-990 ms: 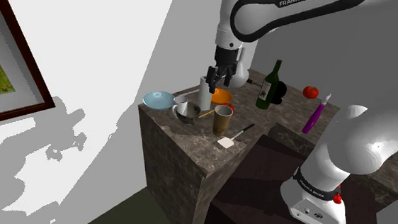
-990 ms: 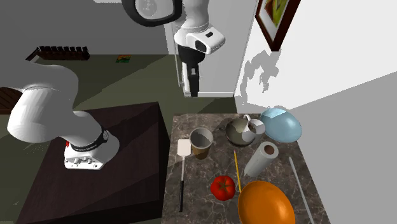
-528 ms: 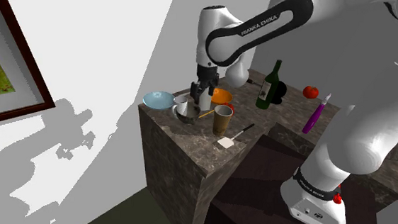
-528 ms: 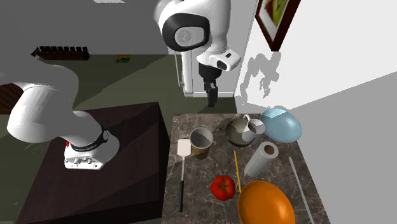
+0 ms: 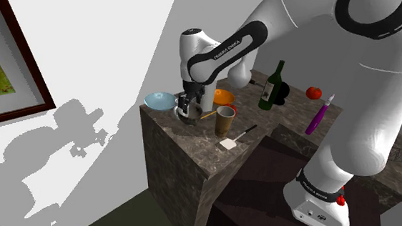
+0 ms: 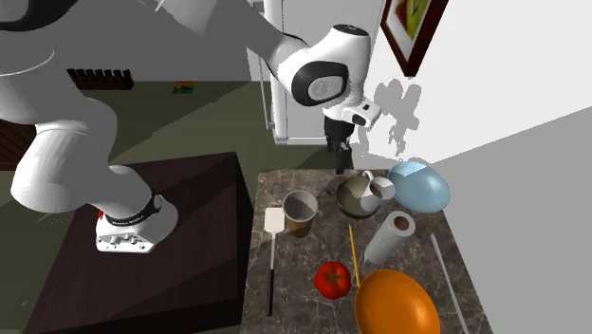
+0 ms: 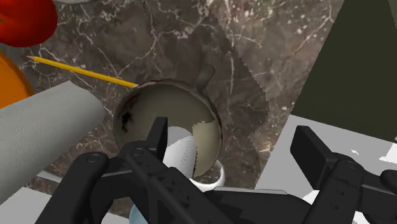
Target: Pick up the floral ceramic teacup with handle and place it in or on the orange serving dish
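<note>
Wrist view looks down on a dark marbled stone tabletop (image 7: 254, 57), where the all-black two-finger gripper (image 7: 232, 130) has its fingers spread wide apart and gripping nothing. The plain white cup with a handle (image 7: 181, 153) sits just inside one black finger (image 7: 159, 143), partly hidden by it, and leans against the rim of the dull grey-brown floral teacup. The other finger is well apart from the cup. A thin yellow stick (image 7: 83, 70) runs from the teacup's rim toward the glossy orange serving dish (image 7: 9, 86), and a white paper-towel roll (image 7: 44, 137) lies beside the teacup. In the second exterior view the gripper (image 6: 340, 163) hangs over the table's far edge just beside the teacup (image 6: 353, 199), and the white cup rests between the teacup and a pale blue oval bowl (image 6: 422, 188). The orange dish (image 6: 394, 304) lies well apart at the near end, beyond the roll (image 6: 389, 237), with a red tomato (image 6: 332, 278) beside it.
</note>
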Controlling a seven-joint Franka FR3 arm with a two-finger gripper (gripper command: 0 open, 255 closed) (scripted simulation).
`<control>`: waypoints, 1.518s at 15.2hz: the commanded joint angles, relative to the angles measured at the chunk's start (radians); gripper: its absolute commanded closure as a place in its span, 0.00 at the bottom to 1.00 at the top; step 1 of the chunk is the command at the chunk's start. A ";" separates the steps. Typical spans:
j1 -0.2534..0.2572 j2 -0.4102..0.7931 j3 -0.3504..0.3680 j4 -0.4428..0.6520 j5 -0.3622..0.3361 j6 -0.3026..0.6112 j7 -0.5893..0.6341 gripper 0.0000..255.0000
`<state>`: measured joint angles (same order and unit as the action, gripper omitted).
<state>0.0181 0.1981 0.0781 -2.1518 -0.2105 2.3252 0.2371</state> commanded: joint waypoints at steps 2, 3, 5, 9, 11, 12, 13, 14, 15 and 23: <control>0.011 0.121 -0.011 0.081 -0.051 0.032 0.024 0.00; 0.016 0.161 -0.016 0.112 -0.066 0.038 0.030 0.00; 0.026 0.240 -0.027 0.179 -0.092 0.046 0.041 0.00; 0.030 0.307 -0.039 0.212 -0.112 0.078 0.049 0.00; 0.029 0.327 -0.043 0.212 -0.117 0.097 0.053 0.00; 0.029 0.336 -0.045 0.213 -0.119 0.107 0.054 0.00; 0.029 0.347 -0.047 0.213 -0.122 0.116 0.056 0.00; 0.028 0.352 -0.048 0.214 -0.124 0.122 0.057 0.00; 0.028 0.352 -0.048 0.214 -0.124 0.122 0.057 0.00; 0.028 0.352 -0.048 0.214 -0.123 0.122 0.057 1.00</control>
<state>0.0465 0.5503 0.0299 -1.9379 -0.3340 2.4467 0.2939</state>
